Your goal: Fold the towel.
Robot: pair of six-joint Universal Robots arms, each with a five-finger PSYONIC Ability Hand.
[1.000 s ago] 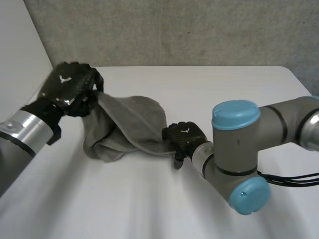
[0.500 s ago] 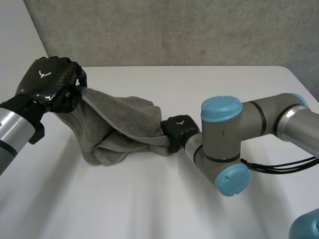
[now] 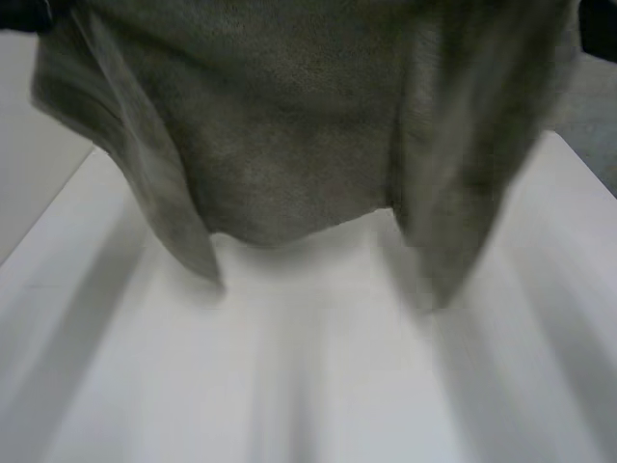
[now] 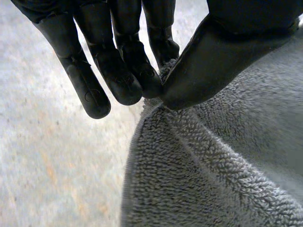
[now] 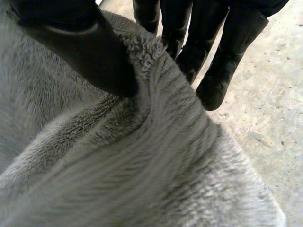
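Note:
The grey towel (image 3: 318, 125) hangs in the air above the white table (image 3: 308, 386), spread wide across the head view with its lower edge clear of the tabletop. In the left wrist view my left hand (image 4: 213, 52) pinches a corner of the towel (image 4: 213, 170) between thumb and fingers (image 4: 118, 80). In the right wrist view my right hand (image 5: 71, 42) pinches another corner of the towel (image 5: 142, 170), its thumb pressing the hem against the fingers (image 5: 222, 56).
A grey concrete wall (image 4: 42, 142) stands behind the table. The table's right edge (image 3: 588, 164) and its left edge (image 3: 48, 212) show below the hanging cloth.
Both hands have lifted the towel off the table and pulled it apart, so it now hangs spread before the head camera. My right hand has closed on its corner.

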